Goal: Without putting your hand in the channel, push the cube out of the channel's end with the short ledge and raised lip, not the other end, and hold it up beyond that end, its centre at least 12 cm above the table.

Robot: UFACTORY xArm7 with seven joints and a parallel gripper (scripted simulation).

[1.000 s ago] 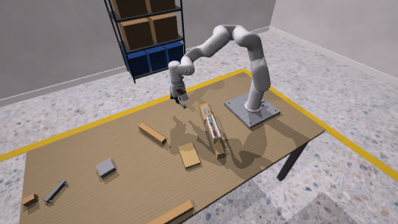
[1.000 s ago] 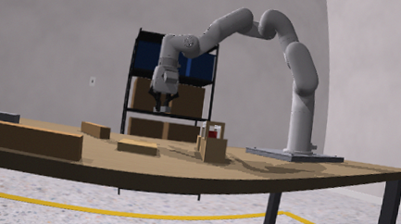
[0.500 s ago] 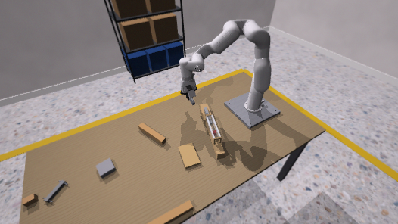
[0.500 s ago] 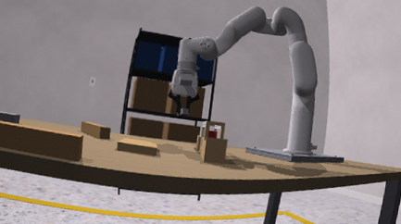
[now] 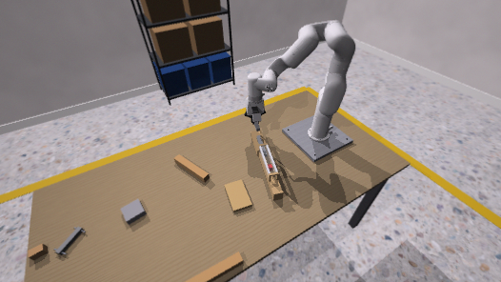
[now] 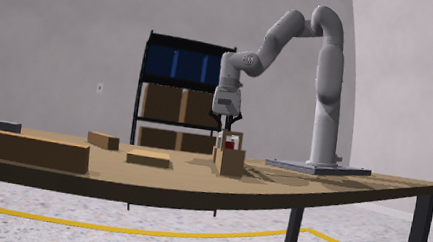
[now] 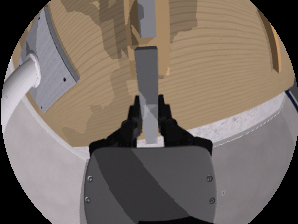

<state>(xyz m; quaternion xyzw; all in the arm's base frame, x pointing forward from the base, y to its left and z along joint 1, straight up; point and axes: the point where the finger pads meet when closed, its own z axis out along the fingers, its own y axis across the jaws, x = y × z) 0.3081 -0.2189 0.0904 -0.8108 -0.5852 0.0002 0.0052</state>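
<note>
A long, narrow wooden channel (image 5: 269,164) lies on the table beside the robot base. A small red cube (image 5: 270,166) sits inside it, about midway; it also shows in the exterior view (image 6: 229,145). A wooden piece (image 5: 276,191) sticks out at the channel's near end. My gripper (image 5: 256,120) hangs above the table just beyond the channel's far end and is shut on a grey stick (image 7: 148,86). In the exterior view the gripper (image 6: 227,119) is just above and behind the channel (image 6: 229,156).
A wooden block (image 5: 191,168), a flat wooden slab (image 5: 238,195), a grey block (image 5: 133,211), a grey bar (image 5: 70,240), a small wooden block (image 5: 37,251) and a long beam (image 5: 214,270) lie left of the channel. The robot base (image 5: 316,138) is to its right.
</note>
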